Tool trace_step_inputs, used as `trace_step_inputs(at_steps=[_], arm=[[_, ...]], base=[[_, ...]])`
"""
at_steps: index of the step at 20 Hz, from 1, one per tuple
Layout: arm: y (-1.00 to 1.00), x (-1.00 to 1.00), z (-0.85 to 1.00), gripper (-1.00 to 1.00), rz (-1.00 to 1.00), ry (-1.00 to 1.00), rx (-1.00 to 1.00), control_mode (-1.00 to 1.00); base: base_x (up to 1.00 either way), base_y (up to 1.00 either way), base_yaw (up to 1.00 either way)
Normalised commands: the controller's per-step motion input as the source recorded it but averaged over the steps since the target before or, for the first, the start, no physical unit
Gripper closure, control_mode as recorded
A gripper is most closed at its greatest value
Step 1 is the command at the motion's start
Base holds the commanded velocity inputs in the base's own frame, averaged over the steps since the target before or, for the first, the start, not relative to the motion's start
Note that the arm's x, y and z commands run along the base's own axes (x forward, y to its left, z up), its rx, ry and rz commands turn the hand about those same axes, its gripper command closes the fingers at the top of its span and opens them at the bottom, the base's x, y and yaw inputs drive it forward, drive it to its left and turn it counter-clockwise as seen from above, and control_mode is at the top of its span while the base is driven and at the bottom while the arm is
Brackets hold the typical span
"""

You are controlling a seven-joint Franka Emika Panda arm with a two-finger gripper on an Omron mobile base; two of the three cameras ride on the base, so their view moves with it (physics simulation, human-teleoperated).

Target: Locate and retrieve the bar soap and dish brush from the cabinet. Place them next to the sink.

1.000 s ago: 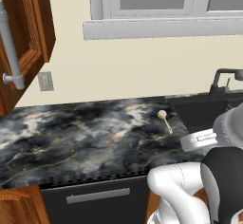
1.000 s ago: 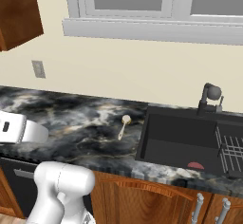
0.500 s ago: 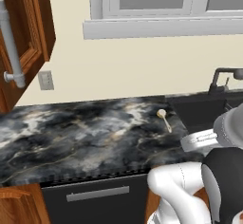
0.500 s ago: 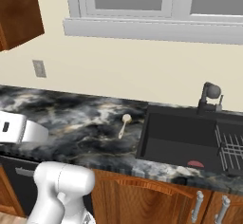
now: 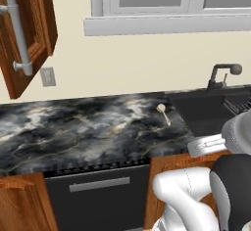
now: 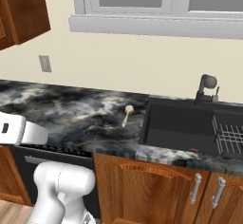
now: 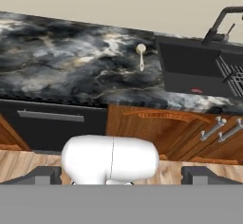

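The dish brush (image 5: 163, 111) (image 6: 127, 114) (image 7: 141, 53) lies on the dark marble counter (image 5: 73, 132), just left of the black sink (image 6: 182, 123) (image 7: 190, 69). A small flat reddish-pink bar (image 7: 196, 90) (image 6: 193, 149), apparently the bar soap, lies in the sink basin at its front wall. The cabinet door (image 5: 29, 29) with its long grey bar handle stands open at the upper left. My gripper (image 7: 122, 176) is open and empty, held far back from the counter, facing it.
A dark faucet (image 6: 207, 88) stands behind the sink and a wire rack (image 6: 230, 137) sits in the basin's right part. A black dishwasher front (image 5: 95, 191) and low wooden cabinets (image 6: 156, 190) run under the counter. An outlet (image 5: 47, 77) is on the wall.
The whole picture has shifted slightly, so the camera has moved with the base. The brush stays where it lay on the counter. The gripper remains open.
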Motion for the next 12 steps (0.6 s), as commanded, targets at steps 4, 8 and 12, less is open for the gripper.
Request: trace_step_inputs(at_steps=[4,8,12], arm=[[0.0,0.0,0.0,-1.0,0.0,0.0,0.0,1.0],[0.0,0.0,0.0,-1.0,0.0,0.0,0.0,1.0],[0.0,0.0,0.0,-1.0,0.0,0.0,0.0,1.0]], base=[[-0.09,0.57,0.0],[0.0,0.75,-0.01],[0.0,0.77,-0.03]])
